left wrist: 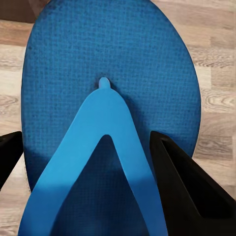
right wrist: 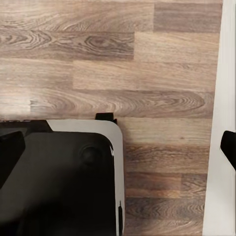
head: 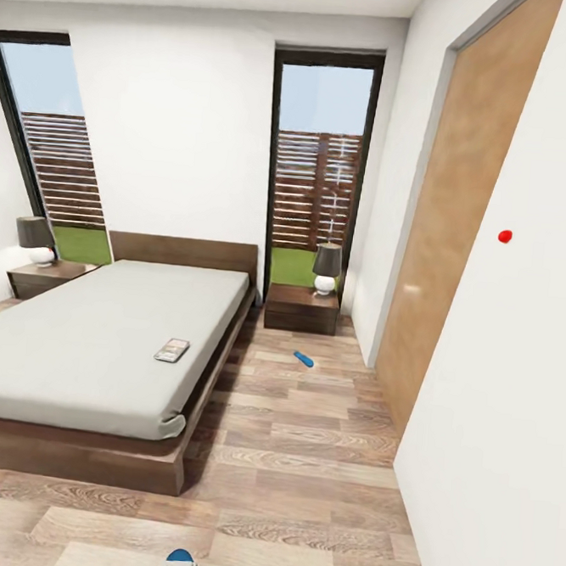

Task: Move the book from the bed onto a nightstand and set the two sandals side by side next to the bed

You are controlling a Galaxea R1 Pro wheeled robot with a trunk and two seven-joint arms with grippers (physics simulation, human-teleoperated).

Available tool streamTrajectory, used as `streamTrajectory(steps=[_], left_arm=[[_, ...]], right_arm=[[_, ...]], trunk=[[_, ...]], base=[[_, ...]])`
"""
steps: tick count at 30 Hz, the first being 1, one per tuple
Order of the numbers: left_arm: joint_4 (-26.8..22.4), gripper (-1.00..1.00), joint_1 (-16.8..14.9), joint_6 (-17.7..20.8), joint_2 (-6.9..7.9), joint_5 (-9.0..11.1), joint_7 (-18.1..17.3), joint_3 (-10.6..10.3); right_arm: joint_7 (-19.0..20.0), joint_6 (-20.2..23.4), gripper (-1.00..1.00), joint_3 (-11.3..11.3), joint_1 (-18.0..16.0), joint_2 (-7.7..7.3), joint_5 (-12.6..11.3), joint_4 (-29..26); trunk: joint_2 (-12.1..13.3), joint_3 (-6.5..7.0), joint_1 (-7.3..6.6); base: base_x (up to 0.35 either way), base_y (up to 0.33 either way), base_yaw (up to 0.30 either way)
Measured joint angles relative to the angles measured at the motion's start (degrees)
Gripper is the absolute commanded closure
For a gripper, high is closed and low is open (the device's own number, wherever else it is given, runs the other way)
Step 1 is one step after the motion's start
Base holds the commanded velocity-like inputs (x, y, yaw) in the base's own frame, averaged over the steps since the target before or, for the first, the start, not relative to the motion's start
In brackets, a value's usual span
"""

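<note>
Blue sandal between left gripper fingers, held | right fingers spread wide, empty, above floor | second sandal near nightstand | book on bed | risk: slipping from grasp while driving

Showing a matt, finely dimpled, foam-like sole on the blue sandal, with a smoother, slightly shinier strap of the same blue. Gripping it with matt black, plastic-looking fingers. Lying underneath, a wood-plank floor with strong brown grain and a soft satin sheen. Covering the bed, a plain light-grey cloth-like mattress, matt and smooth, over a dark brown wooden frame. Looking wooden too: the dark nightstand and the lighter, fine-grained door. Appearing flat white and matt, the walls.
</note>
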Motion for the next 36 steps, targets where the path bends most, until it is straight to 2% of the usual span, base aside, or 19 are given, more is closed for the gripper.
streamTrajectory(steps=[36], left_arm=[[0.00, 1.00, 0.00, 0.00, 0.00, 0.00, 0.00, 0.00]], right_arm=[[-0.08, 0.00, -1.00, 0.00, 0.00, 0.00, 0.02, 0.01]], trunk=[[0.00, 0.00, 0.00]], base=[[0.305, -0.061, 0.000]])
